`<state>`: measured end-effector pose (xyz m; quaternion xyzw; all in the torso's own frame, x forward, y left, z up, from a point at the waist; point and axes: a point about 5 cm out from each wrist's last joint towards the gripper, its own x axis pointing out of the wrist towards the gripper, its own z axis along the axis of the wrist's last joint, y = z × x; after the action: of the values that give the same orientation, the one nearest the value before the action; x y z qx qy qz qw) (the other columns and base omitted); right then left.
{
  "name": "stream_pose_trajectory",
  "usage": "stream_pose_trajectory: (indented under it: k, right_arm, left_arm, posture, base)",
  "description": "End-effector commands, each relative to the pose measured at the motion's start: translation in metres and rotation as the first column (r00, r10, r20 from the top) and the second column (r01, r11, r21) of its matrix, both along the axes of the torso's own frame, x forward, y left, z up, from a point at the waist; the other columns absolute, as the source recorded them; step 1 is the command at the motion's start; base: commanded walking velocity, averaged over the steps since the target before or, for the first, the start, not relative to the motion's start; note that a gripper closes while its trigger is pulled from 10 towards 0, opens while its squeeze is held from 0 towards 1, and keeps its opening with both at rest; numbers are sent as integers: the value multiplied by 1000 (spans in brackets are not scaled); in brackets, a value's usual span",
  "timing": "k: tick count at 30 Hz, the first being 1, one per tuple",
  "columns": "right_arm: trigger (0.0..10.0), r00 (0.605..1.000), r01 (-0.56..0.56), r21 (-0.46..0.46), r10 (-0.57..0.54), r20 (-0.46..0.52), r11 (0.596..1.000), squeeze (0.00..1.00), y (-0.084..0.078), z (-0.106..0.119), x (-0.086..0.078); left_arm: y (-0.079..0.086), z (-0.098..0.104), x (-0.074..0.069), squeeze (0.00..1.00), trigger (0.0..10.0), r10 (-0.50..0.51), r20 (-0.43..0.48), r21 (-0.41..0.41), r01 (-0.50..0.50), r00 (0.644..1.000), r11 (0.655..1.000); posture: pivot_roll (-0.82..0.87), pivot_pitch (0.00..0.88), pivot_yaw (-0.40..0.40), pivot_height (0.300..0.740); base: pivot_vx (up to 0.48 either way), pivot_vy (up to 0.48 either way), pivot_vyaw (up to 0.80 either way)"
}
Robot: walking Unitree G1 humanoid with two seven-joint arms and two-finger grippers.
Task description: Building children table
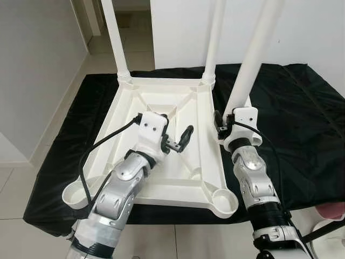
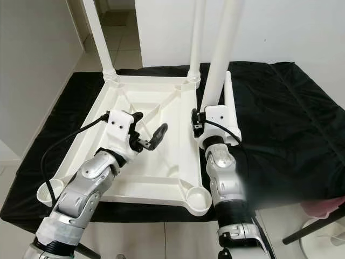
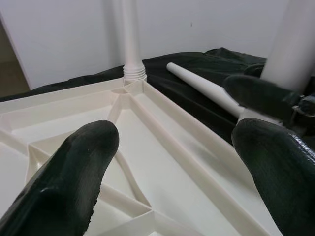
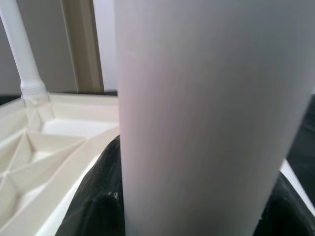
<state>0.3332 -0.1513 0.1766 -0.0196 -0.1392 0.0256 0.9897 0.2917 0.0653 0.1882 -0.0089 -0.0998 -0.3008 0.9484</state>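
A white children's tabletop lies upside down on a black cloth, two legs standing in its far corners. The right gripper clamps a third leg upright beside the tabletop's edge. The left gripper hovers over the tabletop, fingers spread wide, holding nothing.

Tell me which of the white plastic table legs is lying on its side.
The white tapered leg lying on the black cloth beside the upturned tabletop; the others stand upright, one held in the right claw.

Upturned tabletop on cloth; two legs upright at far corners (one loose leg lying right, beside tabletop).
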Motion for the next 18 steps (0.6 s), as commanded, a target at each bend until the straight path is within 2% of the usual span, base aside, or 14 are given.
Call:
stream_pose_trajectory:
  k: [1,7,11,14,18]
  right_arm:
    - [10000,999,-8,14,7,45,1000,0,2,4,-6]
    - [10000,997,-7,12,6,72,1000,0,5,-1,-22]
    - [10000,997,16,18,-18,80,1000,0,1,-3,-31]
    - [10000,996,24,18,-25,82,1000,0,0,-3,-33]
    - [10000,995,44,20,-46,90,999,0,-5,-2,-41]
  left_arm:
    - [8,-1,0,0,10000,58,12,2,-58,998,998]
    - [22,-7,-3,0,10000,93,28,34,-94,995,995]
    - [31,-13,-9,0,10000,83,28,69,-85,996,994]
    - [33,-14,-10,0,10000,78,26,71,-79,997,994]
    - [41,-18,-19,0,10000,64,17,77,-65,998,995]
  posture:
    - [-29,0,20,740]
    - [-34,0,25,740]
    - [-38,0,29,740]
    - [-38,0,29,740]
    - [-42,0,35,740]
  base:
    - [0,0,0]
    - [0,0,0]
    - [0,0,0]
    - [0,0,0]
    - [0,0,0]
